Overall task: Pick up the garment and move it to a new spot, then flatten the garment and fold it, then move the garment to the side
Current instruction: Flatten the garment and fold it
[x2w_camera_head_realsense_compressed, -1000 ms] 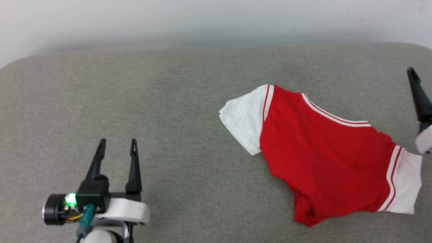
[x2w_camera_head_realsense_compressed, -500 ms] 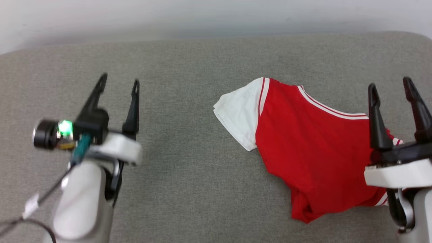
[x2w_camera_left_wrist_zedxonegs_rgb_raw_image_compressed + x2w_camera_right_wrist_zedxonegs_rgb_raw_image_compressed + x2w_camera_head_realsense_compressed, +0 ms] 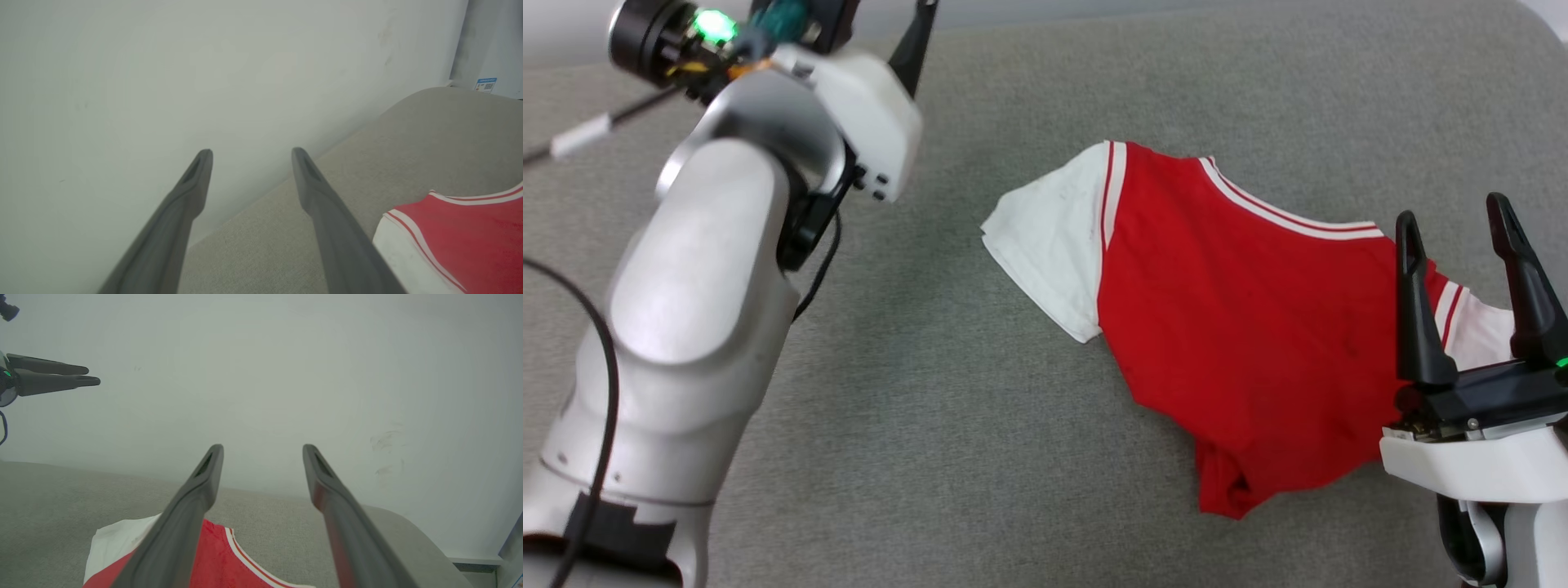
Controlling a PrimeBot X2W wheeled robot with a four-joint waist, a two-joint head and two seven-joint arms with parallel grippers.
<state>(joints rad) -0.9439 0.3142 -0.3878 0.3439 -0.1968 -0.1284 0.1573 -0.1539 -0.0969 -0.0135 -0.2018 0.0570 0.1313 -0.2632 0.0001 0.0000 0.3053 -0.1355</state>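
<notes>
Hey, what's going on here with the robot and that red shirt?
A two-armed robot seems about to pick up a red jersey that lies rumpled on a grey cushion. Neither gripper holds it. The right gripper hovers open over the jersey's right end; the left gripper, also open, is raised off to the left, well clear of it.

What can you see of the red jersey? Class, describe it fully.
The jersey is soft red fabric with white short sleeves and red-and-white striped trim. It lies slanted, bunched at its lower edge, on the grey cloth surface. No lettering shows. Only the surface seems to touch it; the open right gripper hangs above one sleeve.
</notes>
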